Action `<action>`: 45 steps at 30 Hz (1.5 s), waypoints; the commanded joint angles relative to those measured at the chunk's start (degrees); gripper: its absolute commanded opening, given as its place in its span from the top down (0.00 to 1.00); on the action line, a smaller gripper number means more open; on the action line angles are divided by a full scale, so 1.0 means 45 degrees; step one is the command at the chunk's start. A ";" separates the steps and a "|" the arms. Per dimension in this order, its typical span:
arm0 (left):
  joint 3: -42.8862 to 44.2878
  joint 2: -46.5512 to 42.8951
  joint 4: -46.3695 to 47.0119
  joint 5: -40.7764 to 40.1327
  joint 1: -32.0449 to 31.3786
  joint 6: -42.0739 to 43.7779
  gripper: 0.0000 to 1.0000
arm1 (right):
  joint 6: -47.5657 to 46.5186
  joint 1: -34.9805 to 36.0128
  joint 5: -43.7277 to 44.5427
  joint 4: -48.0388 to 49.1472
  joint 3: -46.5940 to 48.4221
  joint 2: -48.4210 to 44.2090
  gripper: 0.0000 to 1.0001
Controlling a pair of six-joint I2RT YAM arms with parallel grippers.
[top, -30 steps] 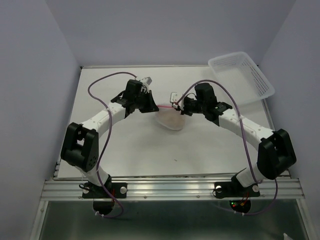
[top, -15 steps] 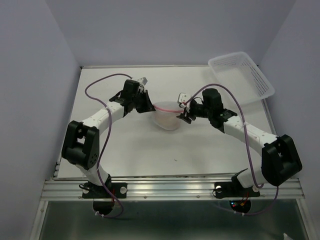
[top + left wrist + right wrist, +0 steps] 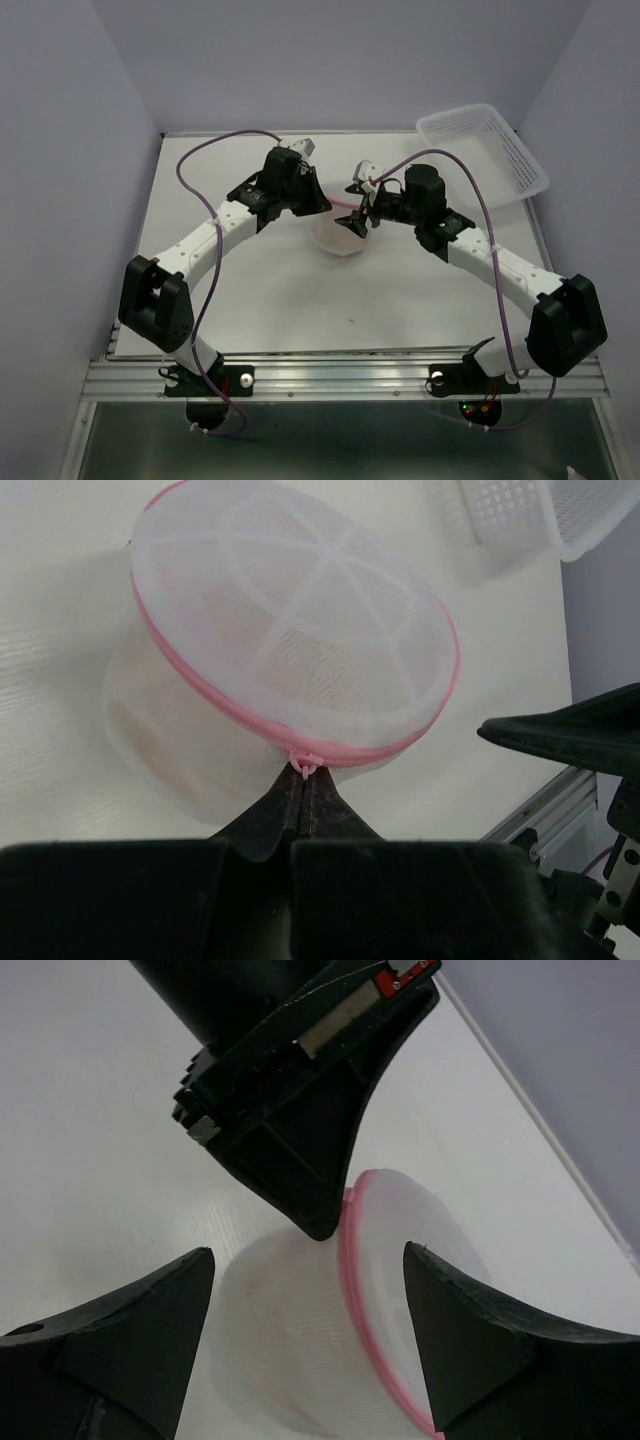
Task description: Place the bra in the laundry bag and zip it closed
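Note:
The laundry bag [image 3: 338, 238] is a round white mesh pouch with pink zipper trim, hanging tilted above the table mid-back. In the left wrist view the laundry bag [image 3: 290, 650] shows a faint peach tint through the mesh, the bra [image 3: 305, 670] inside. My left gripper [image 3: 318, 205] is shut on the pink zipper pull [image 3: 304, 766] at the bag's rim; the left gripper [image 3: 303, 780] fingers press flat together. My right gripper [image 3: 358, 216] hangs open over the bag's right rim. In its wrist view the right gripper [image 3: 308, 1253] straddles the bag [image 3: 290, 1340] without touching it.
A clear plastic basket [image 3: 485, 150] sits tilted at the back right corner, also seen as a basket [image 3: 540, 515] in the left wrist view. Purple cables loop over both arms. The table's metal rail [image 3: 340, 375] runs along the near edge.
The right gripper has opened and let go of the bag's rim, staying around it. The left arm has reached further right with the zipper pull.

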 commanded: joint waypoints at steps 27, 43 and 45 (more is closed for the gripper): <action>0.0715 -0.0532 -0.0853 -0.1254 -0.0509 0.0298 1.00 | -0.2995 0.0113 0.1646 -0.1208 0.2024 0.2178 0.91; -0.2233 -0.0320 0.0433 -0.1195 0.2245 0.0472 1.00 | -0.4228 -0.0649 -0.0225 -0.0642 0.0463 0.0615 0.94; -0.2333 0.0285 0.0495 -0.1488 0.2537 0.0298 1.00 | -0.4422 -0.0765 -0.0599 -0.0622 0.0228 0.0342 0.94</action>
